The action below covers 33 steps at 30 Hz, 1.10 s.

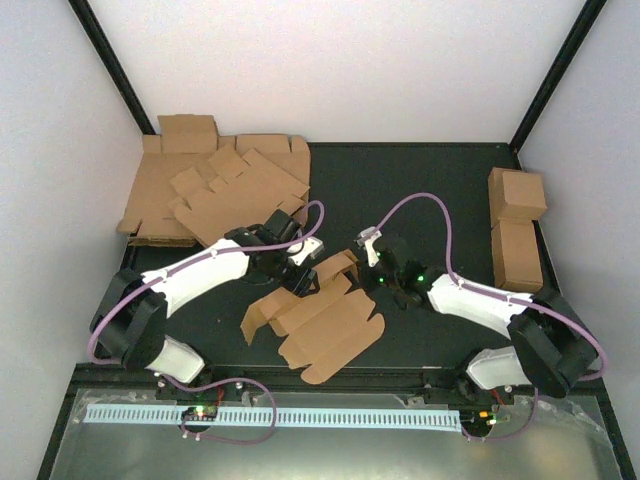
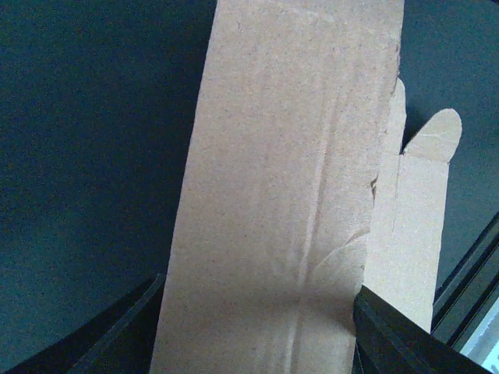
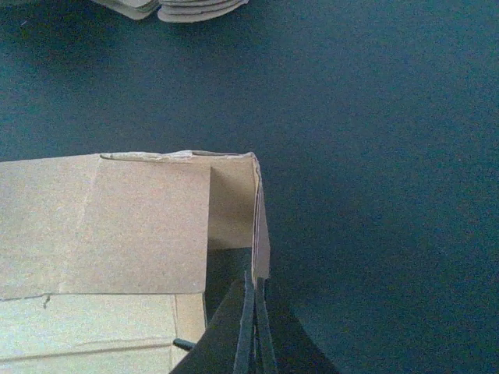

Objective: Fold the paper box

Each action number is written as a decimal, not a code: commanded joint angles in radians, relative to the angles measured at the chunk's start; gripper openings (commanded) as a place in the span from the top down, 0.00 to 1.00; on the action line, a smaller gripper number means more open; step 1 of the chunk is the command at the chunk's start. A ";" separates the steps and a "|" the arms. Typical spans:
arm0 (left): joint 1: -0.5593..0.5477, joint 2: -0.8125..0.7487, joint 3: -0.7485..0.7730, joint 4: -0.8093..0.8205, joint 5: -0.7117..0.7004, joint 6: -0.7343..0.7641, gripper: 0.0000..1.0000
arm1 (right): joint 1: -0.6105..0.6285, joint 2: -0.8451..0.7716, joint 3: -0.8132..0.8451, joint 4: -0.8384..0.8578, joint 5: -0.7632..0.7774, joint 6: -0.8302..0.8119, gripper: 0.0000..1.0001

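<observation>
Near edge: a white slotted strip (image 1: 270, 415) runs along the front of the worktop (image 1: 420, 190).
Paper box: and there's the paper box (image 1: 325, 320), mid-worktop just beyond the arm bases. It's half-formed, with long panels lying flat, tabbed flaps splayed toward the near side and one end wall standing.
Left claw: the left claw (image 1: 300, 278) is on the box's far-left part, fingers apart and straddling a long panel. No pinch shows.
Right claw: the right claw (image 3: 251, 312) is at the upright end flap, fingers drawn together with the thin cardboard edge sandwiched between them.
Handling: it looks light and fairly stiff, and should hinge readily at its creases. One panel shows a wrinkle, so a hard squeeze would likely crush it. It will probably slide on the dark worktop unless pinned.
Where to hold: flap edges close to a crease look best, with one claw pressing a flat panel down.
Far left: a stack of flat blanks (image 1: 215, 190).
Far right: finished cartons (image 1: 515, 230), well apart from the action.
</observation>
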 commanded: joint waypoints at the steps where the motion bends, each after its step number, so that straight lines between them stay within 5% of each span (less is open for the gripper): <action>1: -0.002 0.009 0.049 -0.048 -0.056 0.005 0.41 | 0.005 -0.033 0.021 -0.091 -0.066 0.014 0.98; 13: -0.024 -0.056 -0.012 0.032 -0.133 -0.053 0.42 | 0.070 -0.081 0.030 -0.177 -0.135 0.204 0.97; 28: -0.036 -0.133 -0.073 0.080 -0.117 -0.097 0.42 | 0.149 -0.189 -0.052 -0.193 -0.050 0.195 0.97; 33: -0.036 -0.145 -0.059 0.089 -0.055 -0.082 0.42 | 0.150 -0.155 -0.011 -0.256 0.050 0.199 0.82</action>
